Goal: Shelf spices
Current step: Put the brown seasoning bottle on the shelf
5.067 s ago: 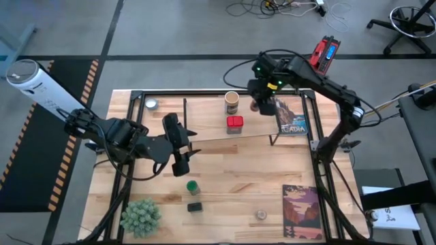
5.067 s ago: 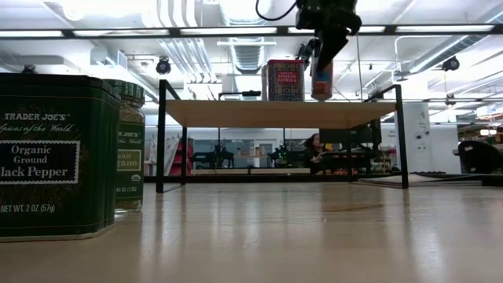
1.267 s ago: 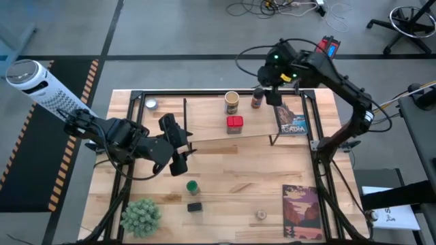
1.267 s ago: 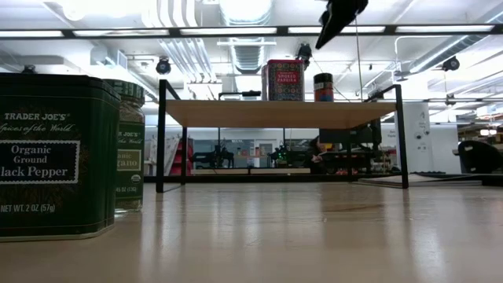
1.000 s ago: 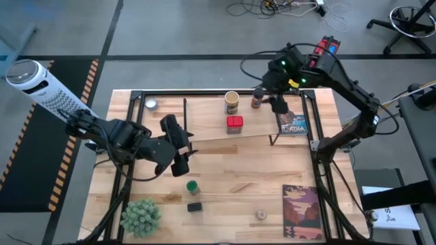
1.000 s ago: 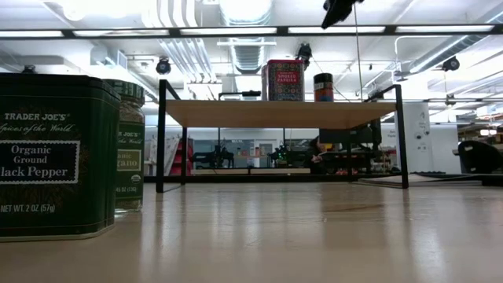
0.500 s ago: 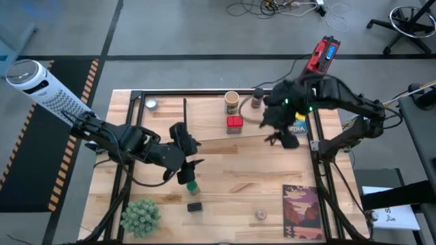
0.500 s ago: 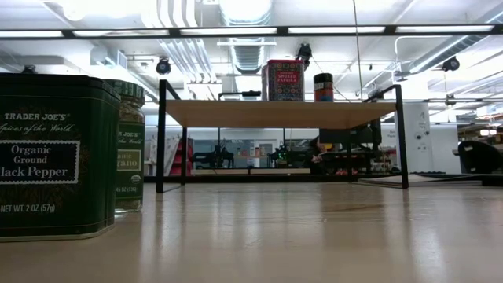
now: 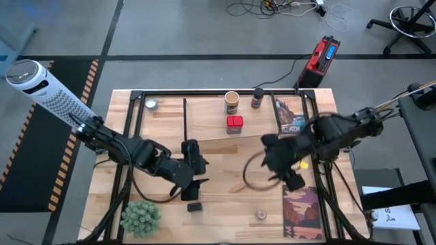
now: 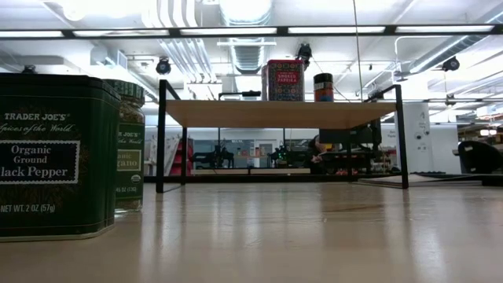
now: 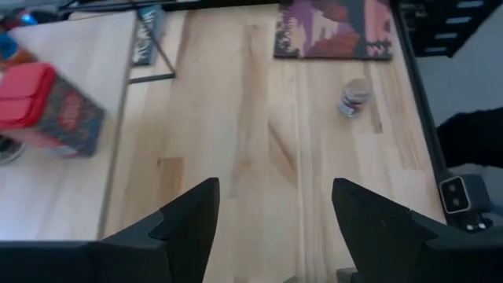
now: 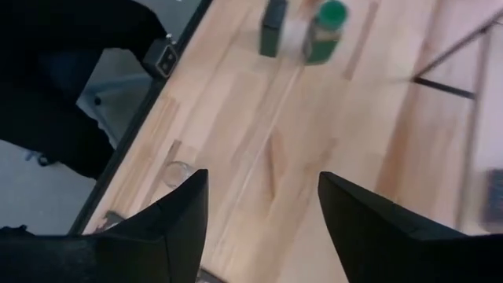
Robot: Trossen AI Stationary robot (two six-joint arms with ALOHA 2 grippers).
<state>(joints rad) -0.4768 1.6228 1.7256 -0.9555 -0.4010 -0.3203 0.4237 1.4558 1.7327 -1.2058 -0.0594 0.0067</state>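
The shelf (image 9: 204, 112) stands along the table's far half. On its board stand the red square tin (image 9: 235, 123), the tan cylinder (image 9: 231, 102) and the dark-lidded brown jar (image 9: 257, 97). The dark square tin (image 9: 195, 207) and the small pale jar (image 9: 261, 215) stand on the table near its near edge. The green-lidded jar (image 12: 326, 30) stands beside the dark tin; in the high view my left arm hides it. My left gripper (image 9: 197, 182) hovers open over it. My right gripper (image 9: 291, 180) is open above the table's right middle.
A fuzzy green plant ball (image 9: 141, 216) sits at the near left corner. One book (image 9: 301, 211) lies near the right edge, another (image 9: 291, 116) on the table just right of the shelf. A small round pale thing (image 9: 150, 104) sits at the shelf's far left. A cable loop (image 9: 253, 173) hangs beside my right arm.
My right gripper has left the shelf's far side and swung toward the near edge, coming over the table's right middle. My left gripper has moved toward the near edge until it is over the green-lidded jar. The brown jar stays on the shelf.
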